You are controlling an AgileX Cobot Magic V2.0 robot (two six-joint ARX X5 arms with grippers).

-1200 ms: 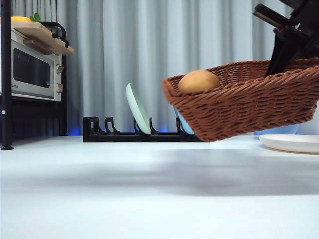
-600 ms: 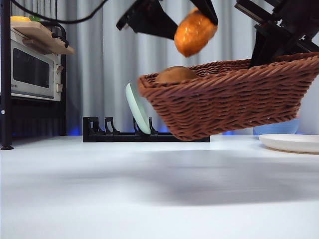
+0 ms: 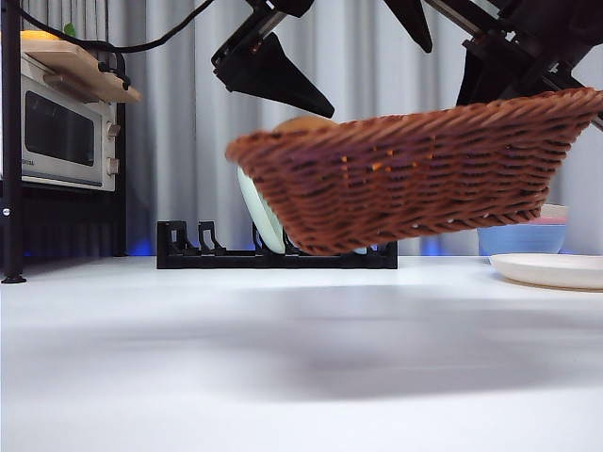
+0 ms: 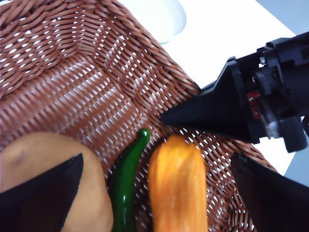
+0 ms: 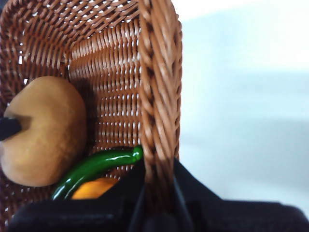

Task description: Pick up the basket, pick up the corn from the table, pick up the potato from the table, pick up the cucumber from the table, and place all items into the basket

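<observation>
The brown wicker basket (image 3: 415,174) hangs tilted above the white table (image 3: 283,377). My right gripper (image 5: 157,193) is shut on its braided rim, at the upper right in the front view (image 3: 490,80). Inside lie the tan potato (image 4: 43,164), the slim green cucumber (image 4: 128,183) and the orange corn (image 4: 176,188), side by side. In the right wrist view the potato (image 5: 43,130) and cucumber (image 5: 96,164) sit beside the clamped wall. My left gripper (image 4: 157,159) hovers open just above the corn, over the basket (image 3: 380,82). Only the potato's top (image 3: 303,123) peeks over the rim from the front.
A black dish rack (image 3: 273,254) holding a pale green plate (image 3: 256,202) stands behind the basket. A toaster oven (image 3: 61,132) sits on a shelf at far left. A blue bowl (image 3: 523,237) and a white plate (image 3: 551,270) are at the right.
The left gripper came in over the basket holding the corn and has let it go; the corn now lies inside. The basket has shifted left.
</observation>
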